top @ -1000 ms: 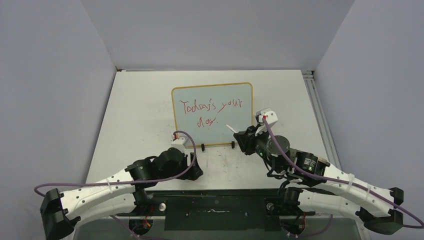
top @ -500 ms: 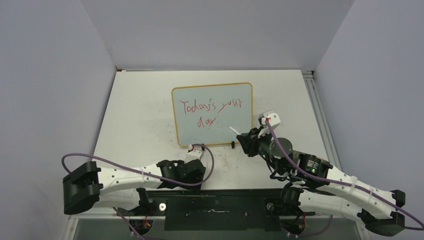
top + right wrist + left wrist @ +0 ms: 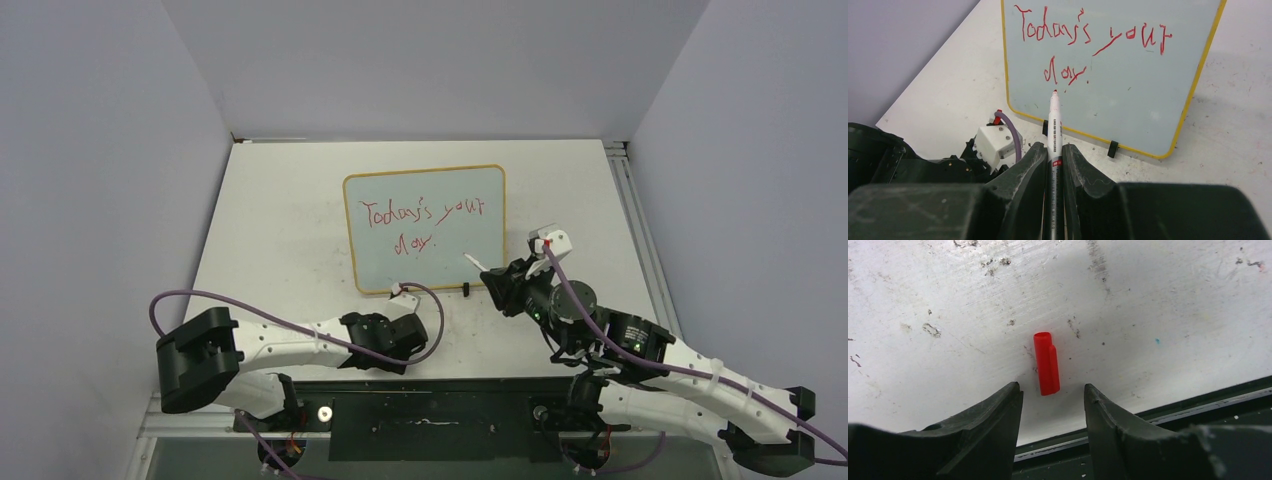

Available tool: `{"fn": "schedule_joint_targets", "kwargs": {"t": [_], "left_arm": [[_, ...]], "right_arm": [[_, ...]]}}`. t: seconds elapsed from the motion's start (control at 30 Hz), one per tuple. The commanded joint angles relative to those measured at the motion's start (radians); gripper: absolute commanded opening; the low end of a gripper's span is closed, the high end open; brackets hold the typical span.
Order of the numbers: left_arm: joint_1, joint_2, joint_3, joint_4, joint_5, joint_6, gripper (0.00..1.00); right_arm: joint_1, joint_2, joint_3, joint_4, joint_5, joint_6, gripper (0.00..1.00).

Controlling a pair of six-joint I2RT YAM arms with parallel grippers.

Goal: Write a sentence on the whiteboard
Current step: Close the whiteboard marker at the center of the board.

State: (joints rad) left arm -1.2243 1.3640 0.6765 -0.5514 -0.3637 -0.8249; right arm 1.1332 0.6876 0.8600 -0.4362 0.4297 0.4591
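Note:
The whiteboard (image 3: 440, 272) (image 3: 1138, 100) stands at mid-table in its yellow frame. The sentence (image 3: 420, 213) (image 3: 1068, 35) runs across it in red, in two lines. My right gripper (image 3: 497, 282) (image 3: 1054, 147) is shut on a white marker (image 3: 1054, 125) (image 3: 476, 263). The marker's red tip points at the board's lower part, a little short of it. My left gripper (image 3: 388, 345) (image 3: 1051, 386) hangs open over the table's near edge. A red marker cap (image 3: 1047, 364) lies flat on the table, with its near end level with the gap between the fingertips and nothing touching it.
A black rail (image 3: 1173, 405) runs along the table's near edge, just behind the left fingers. Two black clip feet (image 3: 1112, 148) stick out under the board. The left wrist's white camera housing (image 3: 997, 142) and its purple cable sit close to the left of the marker.
The left arm lowered its gripper toward the table, over the cap. The right gripper drew the marker slightly back and right from the board.

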Motion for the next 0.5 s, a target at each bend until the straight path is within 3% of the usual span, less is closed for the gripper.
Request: {"fn": "schedule_joint_targets", "kwargs": {"t": [0.0, 0.47], "left_arm": [[0.006, 0.019, 0.042, -0.014, -0.038, 0.009, 0.45], [0.014, 0.058, 0.044, -0.023, -0.047, 0.008, 0.24]], "right_arm": [[0.000, -0.017, -0.011, 0.002, 0.024, 0.006, 0.05], [0.000, -0.029, -0.016, -0.011, 0.025, 0.024, 0.05]]}}
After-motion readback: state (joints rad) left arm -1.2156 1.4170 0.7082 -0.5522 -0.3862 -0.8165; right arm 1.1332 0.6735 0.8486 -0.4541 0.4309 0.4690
